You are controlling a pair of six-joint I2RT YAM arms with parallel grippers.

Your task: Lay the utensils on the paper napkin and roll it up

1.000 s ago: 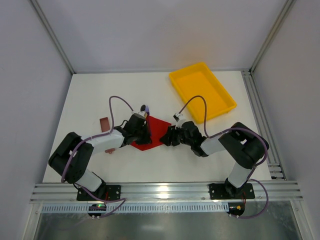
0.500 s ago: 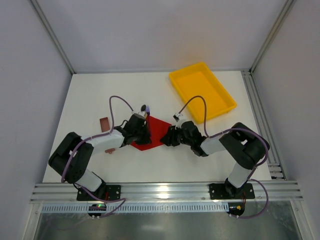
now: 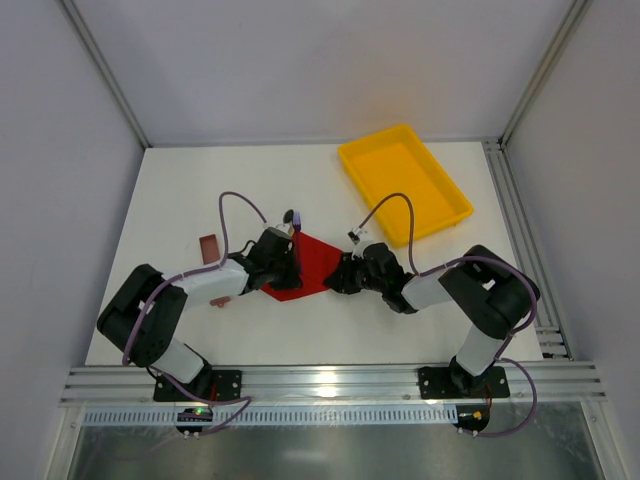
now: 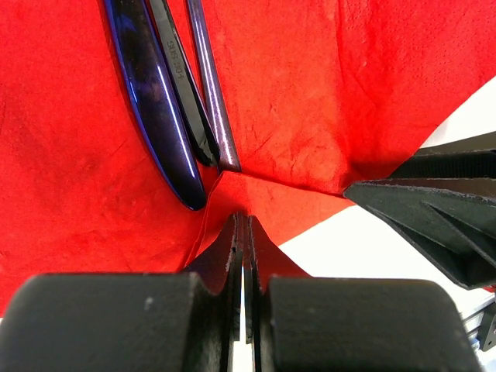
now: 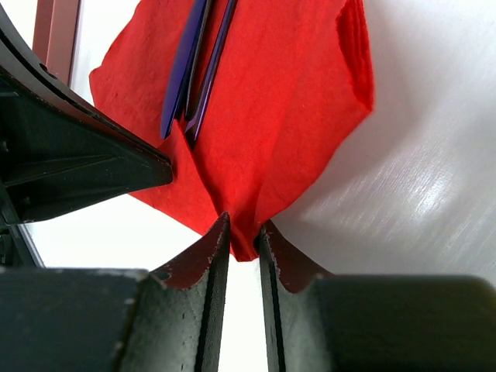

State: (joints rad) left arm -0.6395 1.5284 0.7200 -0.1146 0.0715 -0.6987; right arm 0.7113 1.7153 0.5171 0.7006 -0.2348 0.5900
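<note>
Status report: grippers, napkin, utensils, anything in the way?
Left gripper shut on edge of thin red paper napkin; right gripper is closing on a corner; three slender utensils, black and blue-purple, lie on it; nothing in the way.

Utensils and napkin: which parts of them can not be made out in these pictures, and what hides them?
- Top view: the utensils lie mostly under the left arm; only one shows along most of its length.
- Left wrist: the top edge cuts off their far ends.
- Right wrist: the same cut. Whether the right jaws press the napkin corner between them is unclear.
</note>
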